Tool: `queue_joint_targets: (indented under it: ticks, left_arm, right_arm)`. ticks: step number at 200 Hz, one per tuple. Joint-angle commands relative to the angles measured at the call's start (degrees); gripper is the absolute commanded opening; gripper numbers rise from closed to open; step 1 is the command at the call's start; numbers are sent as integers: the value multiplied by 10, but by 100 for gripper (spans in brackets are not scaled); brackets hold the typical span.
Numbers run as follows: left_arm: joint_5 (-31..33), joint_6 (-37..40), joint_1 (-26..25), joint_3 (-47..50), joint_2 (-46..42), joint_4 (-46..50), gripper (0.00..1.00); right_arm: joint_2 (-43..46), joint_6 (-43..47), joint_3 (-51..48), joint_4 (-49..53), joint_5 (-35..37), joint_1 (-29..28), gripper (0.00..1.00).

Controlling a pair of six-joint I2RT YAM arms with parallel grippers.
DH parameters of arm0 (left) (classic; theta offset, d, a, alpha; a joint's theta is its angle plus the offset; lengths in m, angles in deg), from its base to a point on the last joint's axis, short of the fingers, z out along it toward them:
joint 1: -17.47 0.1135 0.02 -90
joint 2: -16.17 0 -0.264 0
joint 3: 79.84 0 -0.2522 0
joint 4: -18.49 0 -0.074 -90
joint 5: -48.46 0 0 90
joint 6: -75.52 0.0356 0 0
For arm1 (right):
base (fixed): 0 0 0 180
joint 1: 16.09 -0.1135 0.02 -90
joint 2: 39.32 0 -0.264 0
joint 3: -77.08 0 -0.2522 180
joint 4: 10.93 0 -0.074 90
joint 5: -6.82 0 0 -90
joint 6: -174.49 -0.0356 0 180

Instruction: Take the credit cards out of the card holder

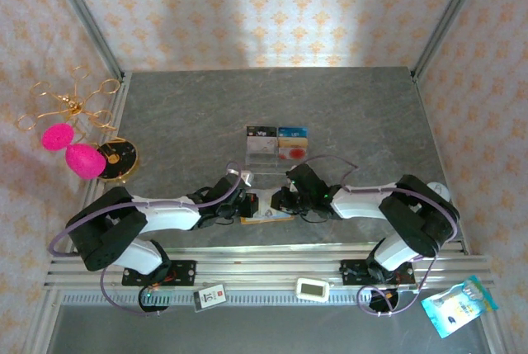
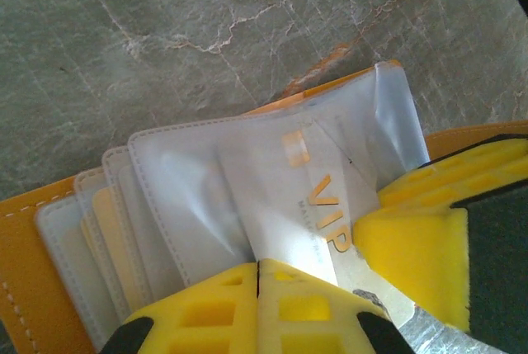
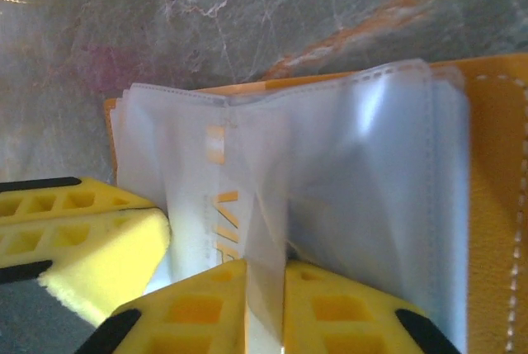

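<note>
Card holder (image 1: 266,217) lies open on table (image 1: 190,123), at near edge between both arms; left gripper (image 2: 258,309) pressed together over its clear sleeves (image 2: 190,197); right gripper (image 3: 264,304) closes on clear sleeve (narrow gap showing). Risks: thin hold slips; sleeve drags along, lifting holder.

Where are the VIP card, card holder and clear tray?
VIP card (image 2: 328,210), left wrist view, gold lettering.
card holder (image 2: 21,271), left wrist view, orange left flap.
clear tray (image 1: 261,152), top external view, bare near-left part.
</note>
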Motion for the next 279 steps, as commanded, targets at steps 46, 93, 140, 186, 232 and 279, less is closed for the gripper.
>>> queue_joint_targets:
  ticks: [46,93,140,186,232,279]
  left_arm:
    - [13,8,1,-3,-4,43,0]
    - [12,1,12,-26,-35,35,1]
    - [13,7,30,-30,-55,62,6]
    - [28,20,41,-16,-115,94,7]
    - [-13,27,27,-34,-86,52,16]
    - [-8,23,1,-63,-48,60,18]
  right_arm:
    - [118,99,2,151,97,26,0]
    - [231,242,71,212,131,31,0]
    - [177,205,52,169,64,42,0]
    - [149,89,-41,73,34,40,0]
    - [129,21,-68,47,21,17,0]
    - [74,28,-52,18,1,-35,0]
